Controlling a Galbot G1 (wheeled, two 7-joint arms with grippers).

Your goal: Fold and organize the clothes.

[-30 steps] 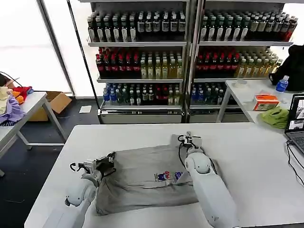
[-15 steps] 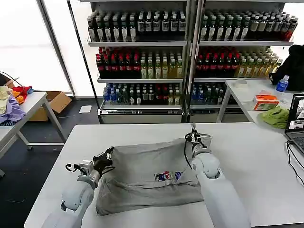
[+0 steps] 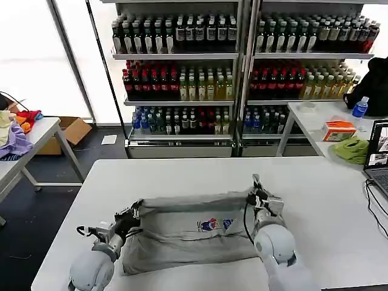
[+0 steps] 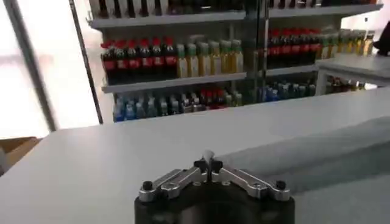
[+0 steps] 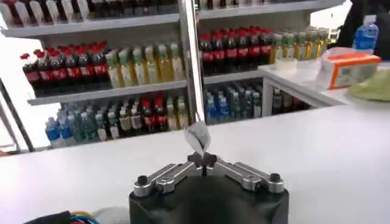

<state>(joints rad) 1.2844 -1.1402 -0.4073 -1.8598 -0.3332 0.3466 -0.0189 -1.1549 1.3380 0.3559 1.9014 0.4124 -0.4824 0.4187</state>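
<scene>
The grey T-shirt (image 3: 182, 233) with a small multicoloured chest print (image 3: 215, 225) lies on the white table (image 3: 327, 212) in the head view. Its far edge is lifted and stretched taut between my two grippers. The left gripper (image 3: 134, 210) is shut on the left end of that edge, and the right gripper (image 3: 257, 195) is shut on the right end. In the left wrist view the left gripper (image 4: 208, 163) pinches grey cloth (image 4: 341, 146) that runs off across the table. In the right wrist view a small tuft of cloth (image 5: 198, 137) sticks up from the shut right gripper (image 5: 202, 158).
A side table at the right holds a lime-green cloth (image 3: 351, 149), an orange box (image 3: 339, 130), a bottle (image 3: 360, 107) and a laptop (image 3: 378, 154). A table at the left carries a pile of coloured garments (image 3: 14, 132). Bottle shelves (image 3: 182, 79) stand behind.
Both grippers have drawn back toward me with the shirt's far edge, the right one also moving right. The edge has gone from slack to taut between them.
</scene>
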